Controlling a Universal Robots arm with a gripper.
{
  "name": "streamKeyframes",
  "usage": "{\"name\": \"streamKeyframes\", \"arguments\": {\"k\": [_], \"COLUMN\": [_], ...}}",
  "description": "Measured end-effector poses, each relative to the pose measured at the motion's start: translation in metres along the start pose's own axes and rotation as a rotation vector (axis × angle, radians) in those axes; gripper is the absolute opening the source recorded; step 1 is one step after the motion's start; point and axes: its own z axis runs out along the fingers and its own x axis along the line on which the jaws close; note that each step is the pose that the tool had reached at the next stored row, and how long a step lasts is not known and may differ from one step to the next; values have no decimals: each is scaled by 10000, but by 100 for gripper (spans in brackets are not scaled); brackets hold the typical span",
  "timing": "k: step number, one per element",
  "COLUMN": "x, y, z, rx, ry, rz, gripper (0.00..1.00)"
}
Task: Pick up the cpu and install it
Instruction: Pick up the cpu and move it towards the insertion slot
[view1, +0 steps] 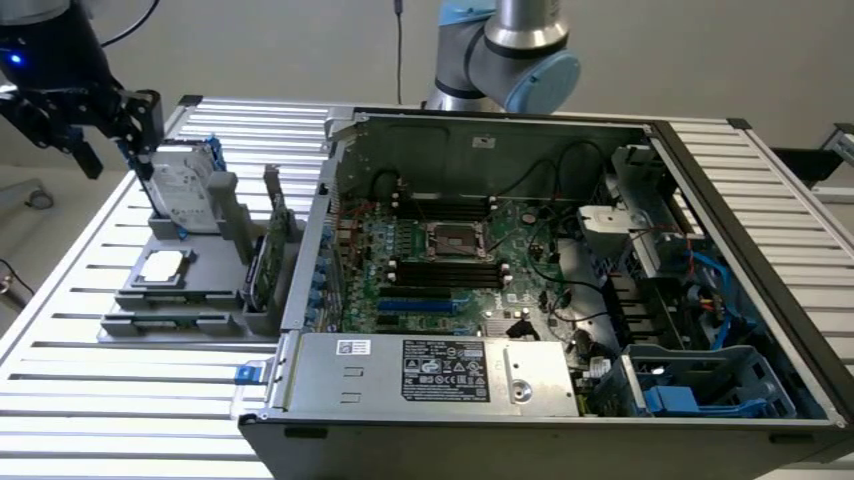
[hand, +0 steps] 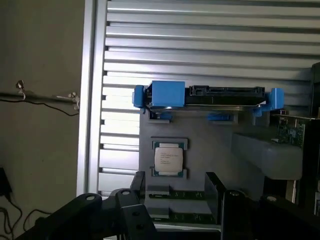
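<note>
The cpu (view1: 163, 265) (hand: 169, 159), a small square chip with a pale metal top, lies flat in a recess of the grey holder (view1: 147, 295) (hand: 210, 150) on the exterior view's left. My black gripper (view1: 118, 150) (hand: 176, 192) hangs well above that holder, near the upright hard drive, and touches nothing. Its fingers (hand: 138, 182) stand apart and open with nothing between them. The dark square socket (view1: 451, 238) sits on the green board inside the open computer case (view1: 494, 130), on the exterior view's right of the holder.
A silver hard drive in a blue frame (view1: 180, 185) (hand: 220, 97) stands upright at the holder's far end. A green card (view1: 274, 250) stands on edge beside the case wall. The case holds cables, a power supply (view1: 441, 370) and a blue caddy (view1: 707, 385). All rests on a slatted aluminium table (view1: 120, 400).
</note>
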Motion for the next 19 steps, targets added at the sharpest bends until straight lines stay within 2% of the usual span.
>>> {"name": "streamKeyframes", "arguments": {"k": [2, 4, 8, 10, 12, 19], "x": [0, 0, -2, -4, -5, -10], "y": [-14, -16, -19, -22, -23, -30], "z": [16, 34, 73, 103, 139, 266], "rx": [19, 96, 292, 355, 382, 398], "ry": [14, 24, 41, 47, 50, 53], "rz": [-46, -117, -275, -316, -329, -368], "gripper": [60, 60, 60, 60, 60, 60]}}
